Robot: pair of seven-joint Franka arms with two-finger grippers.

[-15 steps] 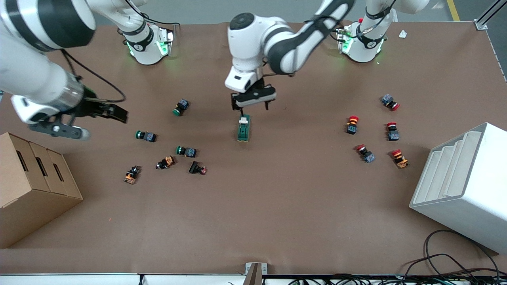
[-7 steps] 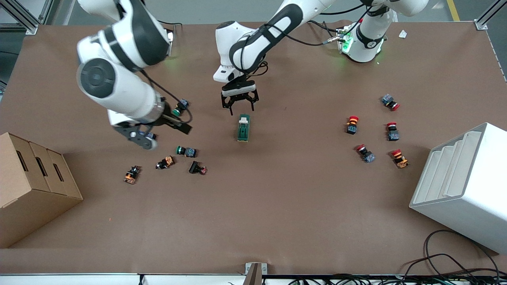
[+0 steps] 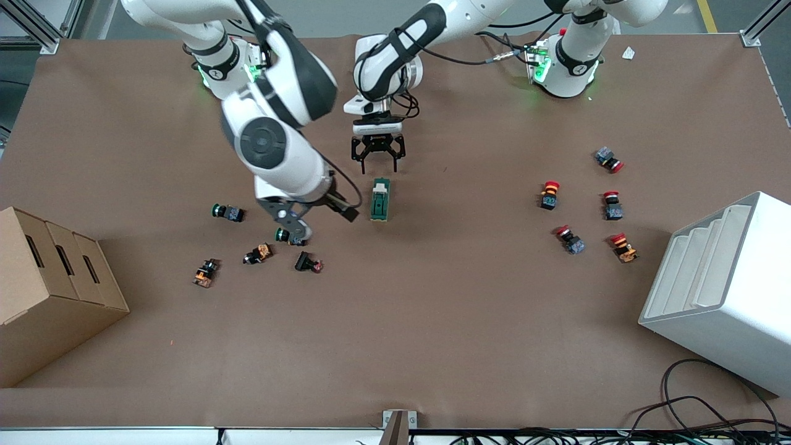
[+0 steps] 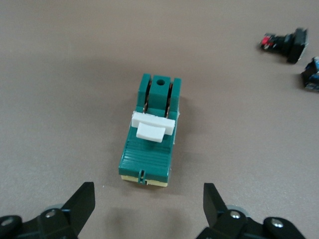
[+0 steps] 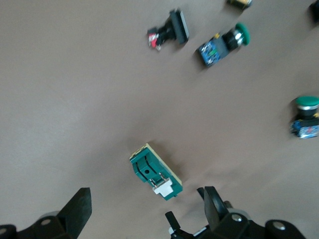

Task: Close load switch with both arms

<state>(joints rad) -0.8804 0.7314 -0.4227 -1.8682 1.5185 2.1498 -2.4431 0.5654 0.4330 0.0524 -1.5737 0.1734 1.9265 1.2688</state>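
Observation:
The load switch (image 3: 380, 199), a dark green oblong block with a white lever tab, lies on the brown table near its middle. My left gripper (image 3: 378, 162) hangs open just over the table at the switch's end farther from the front camera, without touching it. In the left wrist view the switch (image 4: 152, 132) lies ahead of the open left gripper (image 4: 149, 204). My right gripper (image 3: 321, 222) is open, over the table beside the switch toward the right arm's end. In the right wrist view the switch (image 5: 155, 172) sits between the spread fingers of the right gripper (image 5: 144, 219).
Green-capped push buttons (image 3: 227, 212) and other small buttons (image 3: 258, 253) lie toward the right arm's end. Several red-capped buttons (image 3: 549, 194) lie toward the left arm's end. A cardboard box (image 3: 55, 290) and a white stepped bin (image 3: 723, 290) stand at the table's ends.
My right arm has swung in from the right arm's end of the table to beside the switch. My left gripper has moved down and squared up at the switch's end.

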